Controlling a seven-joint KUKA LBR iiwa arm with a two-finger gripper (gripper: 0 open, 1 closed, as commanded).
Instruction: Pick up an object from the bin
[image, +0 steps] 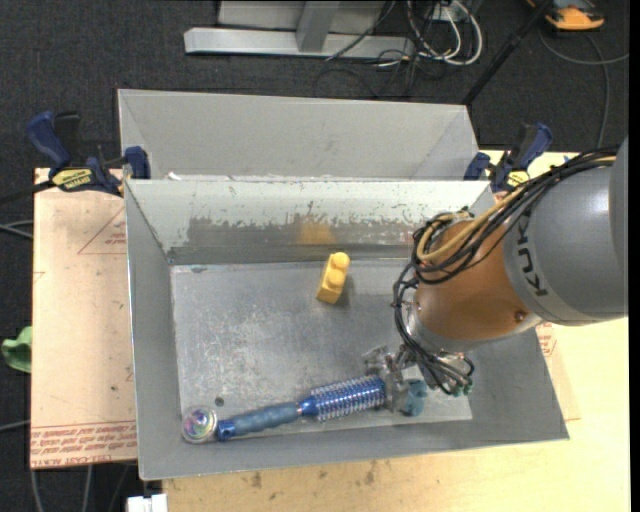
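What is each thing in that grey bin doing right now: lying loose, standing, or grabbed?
Yellow block: loose on the bin floor near the back wall, touching nothing else.
Blue brush: lying flat along the front wall, bristled end at the gripper.
Gripper: low over the brush's right end; grip unclear.

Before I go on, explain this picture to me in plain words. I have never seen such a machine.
One camera looks down into a grey metal bin, slightly from one side. The big grey and orange shape on the right is a robot arm reaching in. Its gripper, the claw at its tip, sits low by the bristled end of a long blue brush lying along the bin's front. A small yellow block stands apart near the back wall. Whether the claw grips anything I cannot tell.
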